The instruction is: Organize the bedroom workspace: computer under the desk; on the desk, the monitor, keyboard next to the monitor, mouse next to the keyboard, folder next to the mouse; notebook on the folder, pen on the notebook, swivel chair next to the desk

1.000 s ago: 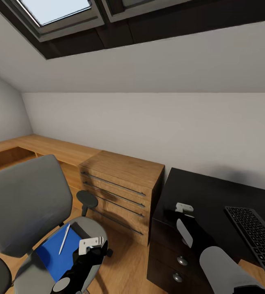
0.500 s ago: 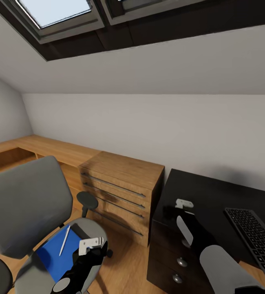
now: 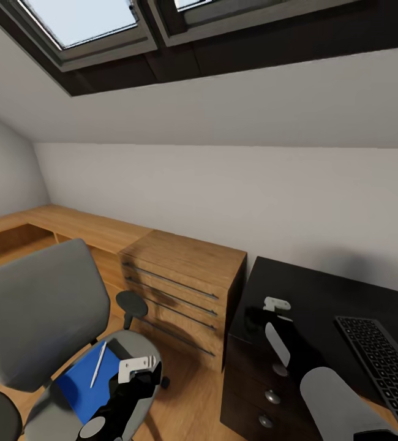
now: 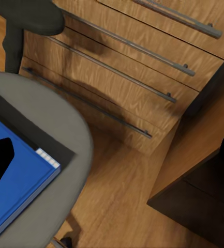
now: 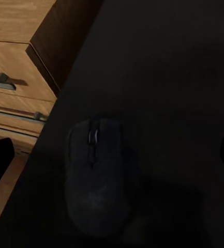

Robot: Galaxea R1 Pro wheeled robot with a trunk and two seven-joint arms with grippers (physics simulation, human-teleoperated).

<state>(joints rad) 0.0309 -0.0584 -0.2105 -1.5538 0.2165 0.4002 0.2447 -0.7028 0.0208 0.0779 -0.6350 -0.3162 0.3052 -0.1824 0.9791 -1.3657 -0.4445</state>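
The grey swivel chair [image 3: 37, 312] stands left of the black desk [image 3: 321, 288]. On its seat lies the blue folder [image 3: 82, 384] with the pale pen [image 3: 97, 365] on top. A dark flat sheet [image 4: 49, 137] pokes out under the folder [image 4: 18, 181]; I cannot tell whether it is the notebook. My left gripper [image 3: 136, 366] hangs open over the seat's right edge. My right gripper [image 3: 277, 304] is open just above the desk's left end, with the black mouse [image 5: 96, 175] lying on the desk between its fingers. The keyboard [image 3: 379, 361] lies at the right. Monitor and computer are out of view.
A low light-wood cabinet [image 3: 183, 282] with bar handles stands between the chair and the desk. The desk's drawer unit with round knobs [image 3: 272, 397] faces me. A sloped ceiling with skylights [image 3: 82, 18] is overhead. A strip of wooden floor [image 3: 187, 398] separates chair and desk.
The camera has shifted slightly, so the whole scene sits a little lower. My right gripper has crept a touch farther over the desk. The left gripper holds its place.
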